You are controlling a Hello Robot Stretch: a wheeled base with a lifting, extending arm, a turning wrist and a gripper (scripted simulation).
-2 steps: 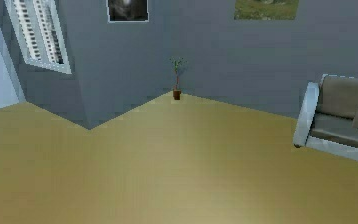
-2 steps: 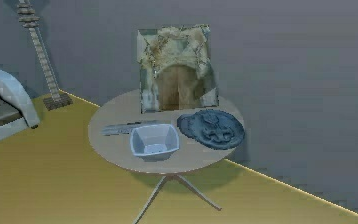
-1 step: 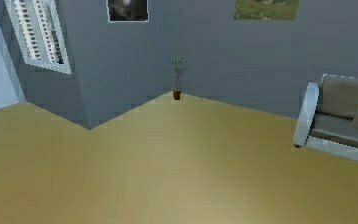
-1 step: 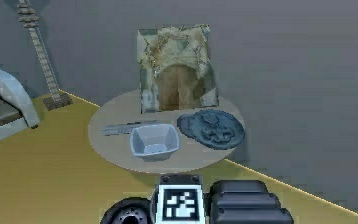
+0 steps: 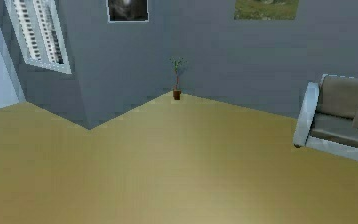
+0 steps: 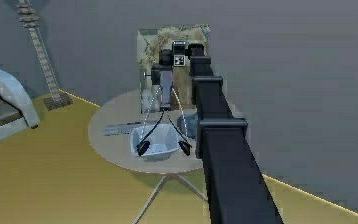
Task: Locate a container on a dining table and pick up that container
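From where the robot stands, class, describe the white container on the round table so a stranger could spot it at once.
Find the round table by the grey wall in the arm side view, crossed by the dark arm. Toward its near edge, by the gripper, sits the white container. Bowl-shaped and palest there, it differs from the flat grey item to its left.
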